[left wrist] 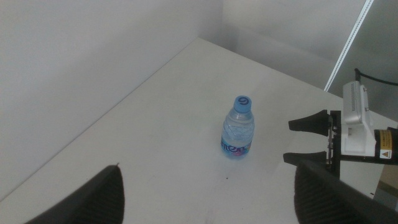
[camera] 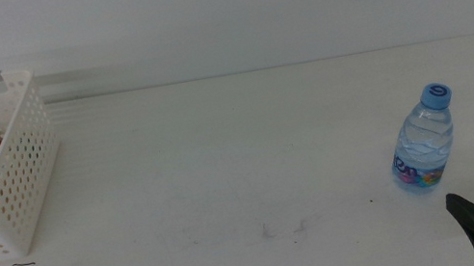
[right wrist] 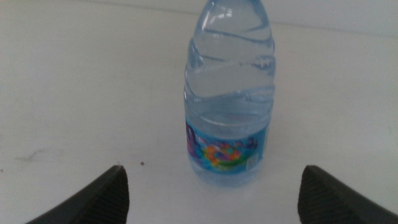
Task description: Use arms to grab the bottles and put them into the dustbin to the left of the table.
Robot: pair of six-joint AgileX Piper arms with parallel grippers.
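Right wrist view: water bottle [right wrist: 229,106] upright, centred ahead of the right gripper [right wrist: 211,193], jaws spread wide, not touching.
Handling: judged light, thin-walled, smooth; likely dents if squeezed.
Grip site: labelled lower body.
Left gripper [left wrist: 208,193]: parted, well back.

Between our left gripper's [left wrist: 208,190] wide-spread jaws we see the water bottle [left wrist: 237,127] standing upright on the table [left wrist: 155,106], well ahead. Just to its right, the right gripper [left wrist: 305,141] faces the bottle, jaws apart, not touching it.
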